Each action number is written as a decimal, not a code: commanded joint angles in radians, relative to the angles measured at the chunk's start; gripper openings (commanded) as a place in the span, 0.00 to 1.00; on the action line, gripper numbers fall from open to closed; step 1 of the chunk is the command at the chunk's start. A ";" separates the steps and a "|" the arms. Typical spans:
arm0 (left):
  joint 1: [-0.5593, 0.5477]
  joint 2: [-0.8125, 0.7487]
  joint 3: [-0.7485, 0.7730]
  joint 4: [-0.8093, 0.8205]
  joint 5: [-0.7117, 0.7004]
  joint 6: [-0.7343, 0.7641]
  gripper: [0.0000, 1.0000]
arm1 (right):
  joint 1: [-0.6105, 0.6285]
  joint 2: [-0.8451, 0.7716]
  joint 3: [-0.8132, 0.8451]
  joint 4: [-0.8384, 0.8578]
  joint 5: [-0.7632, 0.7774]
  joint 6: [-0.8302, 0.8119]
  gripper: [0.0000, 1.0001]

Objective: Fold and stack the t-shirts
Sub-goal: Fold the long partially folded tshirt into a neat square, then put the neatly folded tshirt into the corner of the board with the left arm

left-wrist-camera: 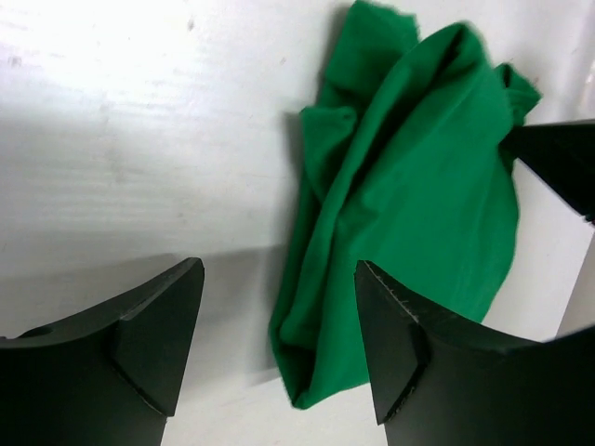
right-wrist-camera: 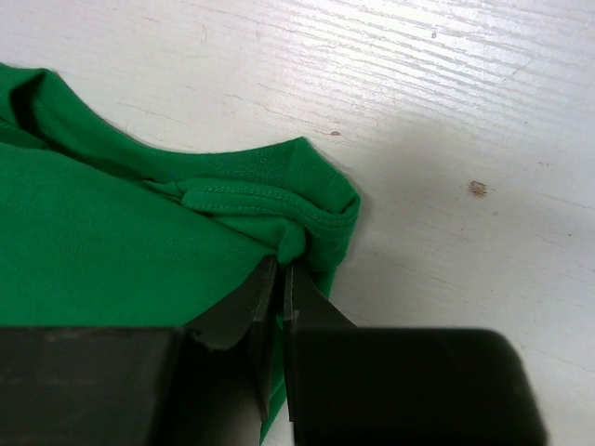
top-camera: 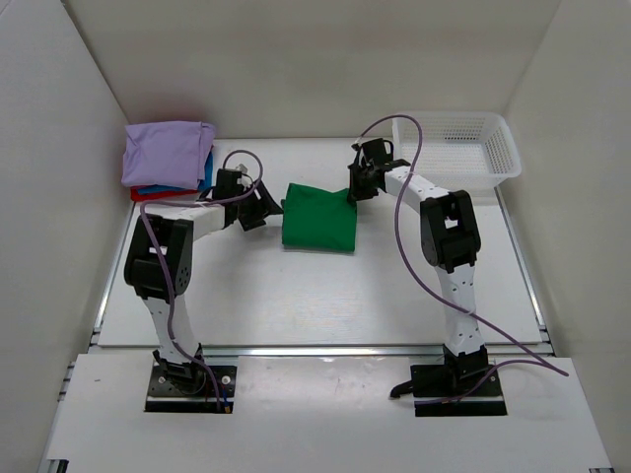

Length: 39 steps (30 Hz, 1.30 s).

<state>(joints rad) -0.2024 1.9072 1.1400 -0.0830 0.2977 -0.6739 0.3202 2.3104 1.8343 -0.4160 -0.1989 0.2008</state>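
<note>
The bright green t-shirt [top-camera: 317, 217] lies folded in the middle of the table. My left gripper [top-camera: 264, 204] is at its left edge, open, its fingers on either side of the near corner of the green t-shirt [left-wrist-camera: 409, 204]. My right gripper [top-camera: 357, 184] is at the shirt's upper right corner and is shut on a pinch of the green t-shirt's hem [right-wrist-camera: 279, 223]. A stack of folded shirts stands at the back left: lavender [top-camera: 168, 153] on top, blue [top-camera: 207, 169] and red [top-camera: 143, 194] below.
A white plastic mesh basket [top-camera: 458, 148] stands at the back right. White walls enclose the table on the left, back and right. The right gripper's dark tip [left-wrist-camera: 558, 158] shows at the right edge of the left wrist view.
</note>
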 commanded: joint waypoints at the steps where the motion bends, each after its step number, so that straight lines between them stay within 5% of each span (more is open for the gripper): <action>1: -0.015 -0.034 0.055 0.034 0.003 -0.001 0.77 | 0.002 0.020 0.028 -0.007 0.019 -0.018 0.00; 6: -0.061 0.053 0.109 -0.008 0.001 0.017 0.79 | 0.007 0.020 0.037 -0.012 0.026 -0.021 0.00; 10: -0.142 0.176 0.349 -0.281 -0.095 0.126 0.81 | 0.014 0.021 0.042 -0.020 0.021 -0.027 0.00; 13: -0.216 0.272 0.548 -0.507 -0.294 0.200 0.83 | 0.010 0.017 0.039 -0.010 0.030 -0.031 0.00; 17: -0.253 0.389 0.710 -0.668 -0.324 0.228 0.78 | 0.016 0.006 0.033 -0.001 0.033 -0.021 0.00; 21: -0.253 0.389 0.660 -0.652 -0.272 0.240 0.60 | 0.017 0.000 0.026 -0.003 0.030 -0.028 0.00; 24: -0.233 0.346 0.560 -0.609 -0.191 0.250 0.72 | 0.013 0.000 0.019 0.008 0.024 -0.026 0.00; 26: -0.212 0.316 0.489 -0.577 -0.122 0.269 0.71 | 0.011 -0.005 0.020 0.002 0.015 -0.024 0.00; 28: -0.193 0.293 0.433 -0.520 -0.046 0.272 0.66 | 0.010 -0.002 0.011 0.009 0.010 -0.024 0.00; 30: -0.167 0.292 0.379 -0.477 -0.009 0.278 0.32 | 0.017 -0.006 0.008 0.016 0.012 -0.014 0.00; 31: -0.155 0.299 0.383 -0.480 0.004 0.283 0.05 | 0.011 -0.005 0.002 0.014 0.007 -0.017 0.00; 33: -0.144 0.315 0.423 -0.533 -0.003 0.307 0.00 | 0.011 -0.011 0.003 0.017 -0.002 -0.021 0.00; 36: -0.134 0.279 0.463 -0.584 -0.087 0.336 0.00 | 0.011 -0.031 0.003 -0.015 0.022 -0.040 0.20; 38: -0.114 0.243 0.518 -0.625 -0.146 0.371 0.00 | 0.014 -0.052 -0.004 -0.027 0.033 -0.050 0.48; 39: -0.111 0.228 0.568 -0.645 -0.166 0.378 0.00 | 0.016 -0.084 -0.019 -0.038 0.041 -0.051 0.53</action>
<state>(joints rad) -0.3431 2.1857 1.6379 -0.5877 0.2573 -0.3702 0.3382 2.3108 1.8385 -0.4267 -0.2073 0.1745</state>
